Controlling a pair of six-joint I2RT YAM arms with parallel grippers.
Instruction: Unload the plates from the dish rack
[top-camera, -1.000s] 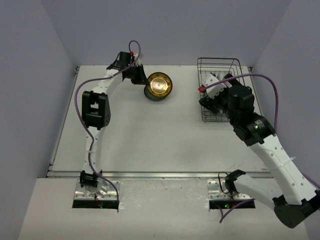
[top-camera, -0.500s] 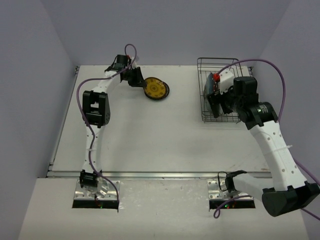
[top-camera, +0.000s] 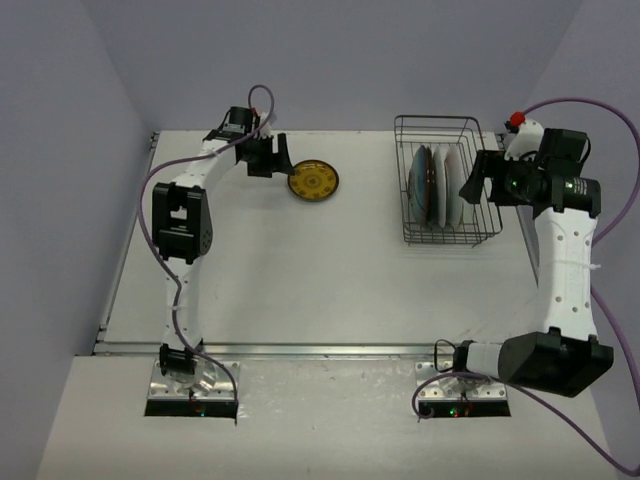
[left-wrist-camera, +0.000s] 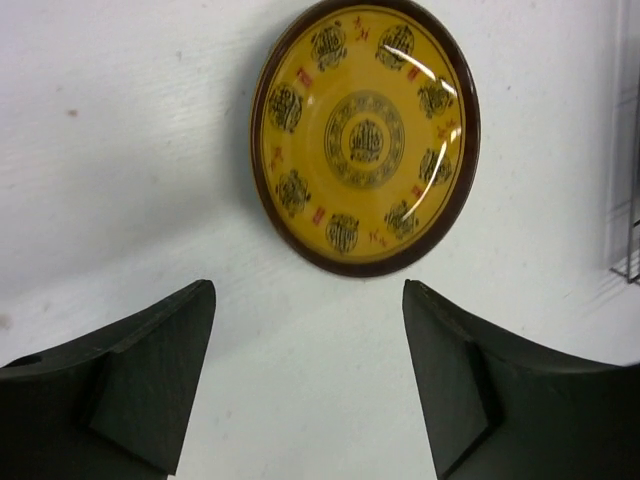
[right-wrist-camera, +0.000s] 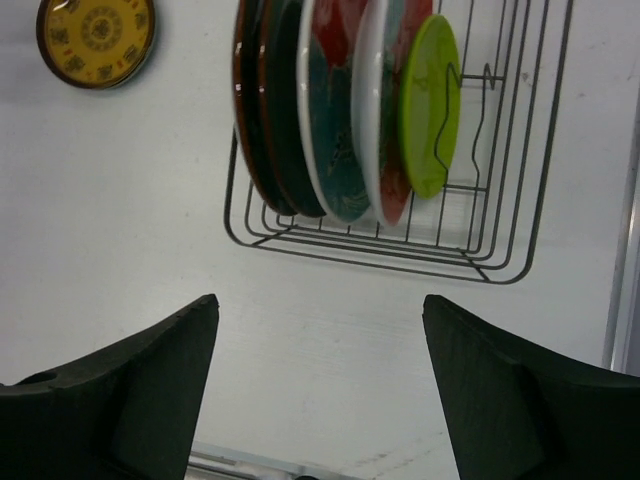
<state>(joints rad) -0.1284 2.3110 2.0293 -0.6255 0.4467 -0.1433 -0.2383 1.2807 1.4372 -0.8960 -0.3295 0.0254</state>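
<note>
A yellow plate (top-camera: 313, 180) with a dark rim and printed pattern lies flat on the white table, left of centre. My left gripper (top-camera: 284, 158) stands open just left of it, apart from it, and the plate (left-wrist-camera: 365, 135) lies just beyond the open gripper (left-wrist-camera: 308, 300). The dark wire dish rack (top-camera: 450, 240) at the back right holds several plates (top-camera: 435, 185) on edge: dark (right-wrist-camera: 265, 110), teal-patterned (right-wrist-camera: 335, 130), red (right-wrist-camera: 395, 190) and lime green (right-wrist-camera: 430, 105). My right gripper (top-camera: 473, 178) hangs open beside the rack's right side, with nothing between its fingers (right-wrist-camera: 320, 300).
The rack (right-wrist-camera: 400, 262) stands near the table's right edge (right-wrist-camera: 620, 250). Grey walls close in the back and both sides. A metal rail (top-camera: 320, 350) runs along the near edge, by the arm bases. Purple cables loop off both arms.
My left gripper has opened and let go of the yellow plate, which was tilted and now lies flat. My right arm has swung from over the rack to its right side.
</note>
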